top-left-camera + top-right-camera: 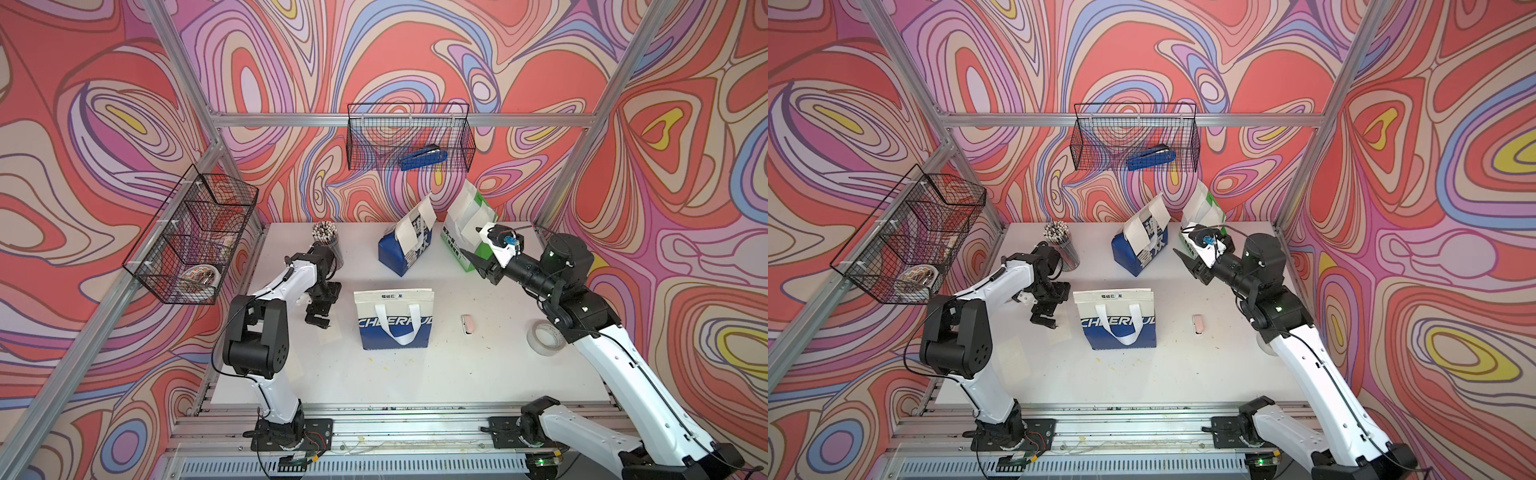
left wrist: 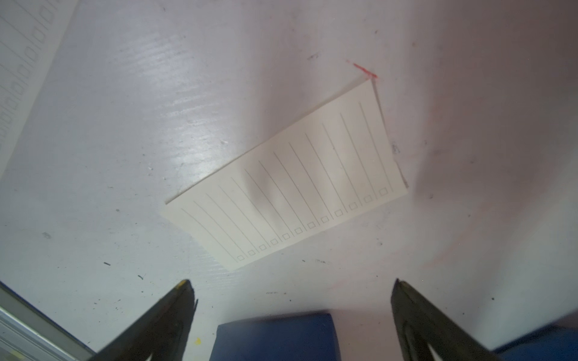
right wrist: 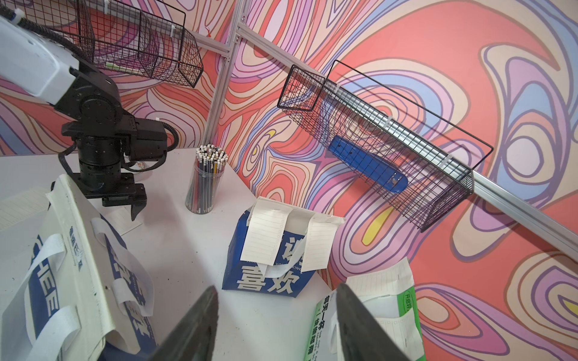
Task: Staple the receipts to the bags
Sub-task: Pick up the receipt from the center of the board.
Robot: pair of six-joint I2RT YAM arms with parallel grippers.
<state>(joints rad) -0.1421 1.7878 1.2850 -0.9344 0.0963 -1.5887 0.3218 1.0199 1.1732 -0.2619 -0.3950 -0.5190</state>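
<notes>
Three bags stand on the white table: a blue-white one with big Chinese characters, a green-white one and a "CHEERFUL" one. Two receipts hang on the characters bag, and more receipts hang on the green bag. One lined receipt lies flat on the table left of the CHEERFUL bag. My left gripper hangs just above that slip, open, holding nothing. My right gripper hovers open and empty in front of the green bag.
A blue stapler lies in the wire basket on the back wall. A pencil cup stands behind the left arm. A small pink object and a tape roll sit at the right. Another slip lies near the left edge.
</notes>
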